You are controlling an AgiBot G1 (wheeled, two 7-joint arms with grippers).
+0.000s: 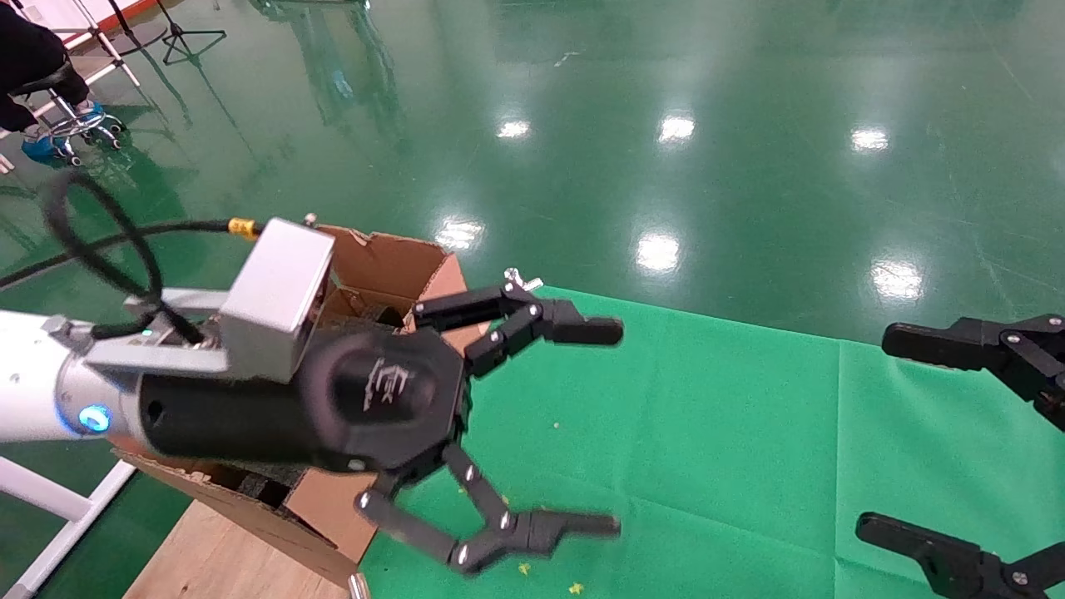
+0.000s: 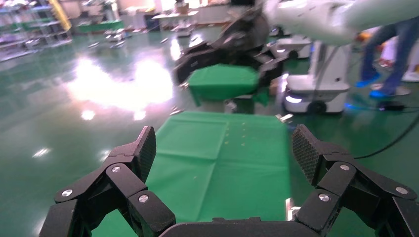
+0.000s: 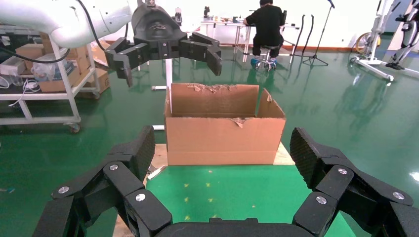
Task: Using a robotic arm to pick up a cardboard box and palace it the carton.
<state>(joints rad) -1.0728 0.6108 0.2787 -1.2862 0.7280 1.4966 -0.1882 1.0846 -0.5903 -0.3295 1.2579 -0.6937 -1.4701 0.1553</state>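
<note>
Nearest the head camera, the robotic arm's left gripper point(image 1: 611, 428) hung above the carton point(image 1: 391, 266), jaws spread wide and empty. Right gripper point(image 1: 894, 433) waited open over the green cloth point(image 1: 707, 433). A cardboard box was visible.

My robotic arm point(image 1: 50, 391), glossy white with a black cable and a silver wrist block, reached in from my left. Its black two-finger left gripper point(image 1: 611, 428) hung with its fingers spread wide and nothing between them, raised above the carton point(image 3: 225, 131). The carton was large, brown and corrugated, upright and open-topped with ragged torn edges, and stood at the left end of the green-covered surface.
</note>
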